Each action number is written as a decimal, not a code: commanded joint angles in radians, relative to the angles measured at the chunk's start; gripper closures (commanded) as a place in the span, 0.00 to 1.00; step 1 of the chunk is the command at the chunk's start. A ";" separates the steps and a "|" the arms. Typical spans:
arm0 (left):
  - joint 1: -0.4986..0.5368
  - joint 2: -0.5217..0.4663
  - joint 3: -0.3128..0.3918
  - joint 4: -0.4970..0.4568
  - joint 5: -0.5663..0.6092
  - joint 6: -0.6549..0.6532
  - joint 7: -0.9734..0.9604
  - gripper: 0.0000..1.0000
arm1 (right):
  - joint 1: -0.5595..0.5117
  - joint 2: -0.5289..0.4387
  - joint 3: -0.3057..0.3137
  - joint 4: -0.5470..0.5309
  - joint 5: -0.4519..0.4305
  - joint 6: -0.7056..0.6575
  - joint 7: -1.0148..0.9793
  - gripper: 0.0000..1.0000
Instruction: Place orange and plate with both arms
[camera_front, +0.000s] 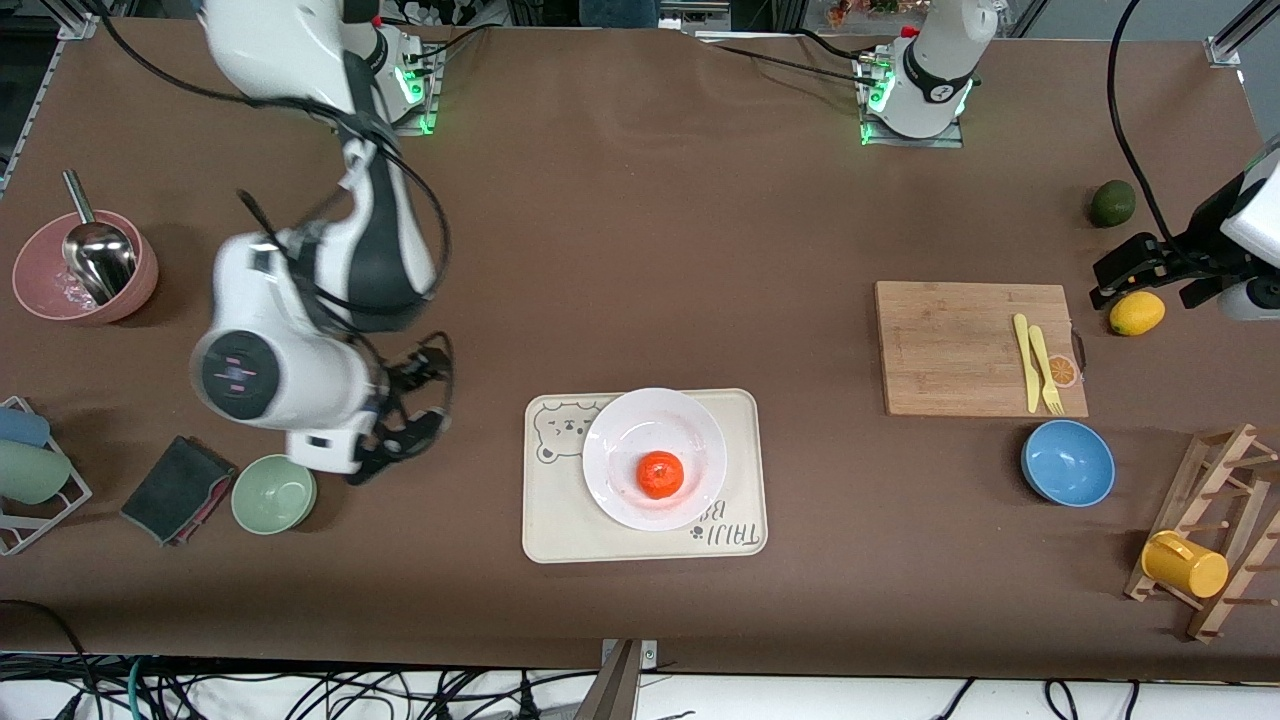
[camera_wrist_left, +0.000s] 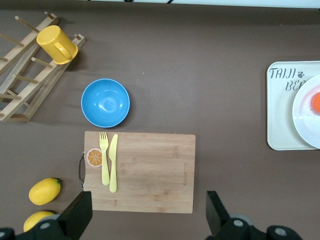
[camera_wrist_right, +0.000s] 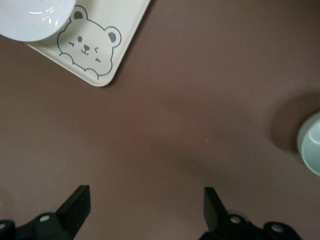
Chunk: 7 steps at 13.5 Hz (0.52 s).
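Observation:
The orange (camera_front: 660, 474) lies on the white plate (camera_front: 625, 440), which sits on the cream bear-print tray (camera_front: 560, 520) at the table's middle. My right gripper (camera_front: 412, 412) is open and empty over bare table between the tray and the green bowl; the right wrist view shows its gripper (camera_wrist_right: 145, 207) with the plate's rim (camera_wrist_right: 30, 20) and the tray's bear corner (camera_wrist_right: 100, 45). My left gripper (camera_front: 1122, 273) is open and empty, high over the left arm's end of the cutting board. The left wrist view shows its gripper (camera_wrist_left: 147, 215), the plate (camera_wrist_left: 305, 120) and a sliver of the orange (camera_wrist_left: 316, 102).
A cutting board (camera_front: 950, 350) holds a yellow fork and knife (camera_front: 1035, 365). Near it are a blue bowl (camera_front: 1067, 462), a lemon (camera_front: 1137, 313), an avocado (camera_front: 1112, 203) and a wooden rack with a yellow cup (camera_front: 1185, 565). At the right arm's end stand a green bowl (camera_front: 273, 493), a dark cloth (camera_front: 178, 490) and a pink bowl with a ladle (camera_front: 85, 265).

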 joint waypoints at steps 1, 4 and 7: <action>-0.003 0.007 0.003 0.019 -0.007 -0.003 0.007 0.00 | 0.009 -0.075 -0.100 -0.018 -0.021 -0.187 0.015 0.00; -0.005 0.007 0.001 0.019 -0.009 -0.003 0.006 0.00 | 0.041 -0.171 -0.173 -0.016 -0.096 -0.306 0.015 0.00; -0.005 0.007 0.001 0.021 -0.009 -0.003 0.007 0.00 | 0.082 -0.253 -0.176 -0.015 -0.235 -0.407 0.047 0.00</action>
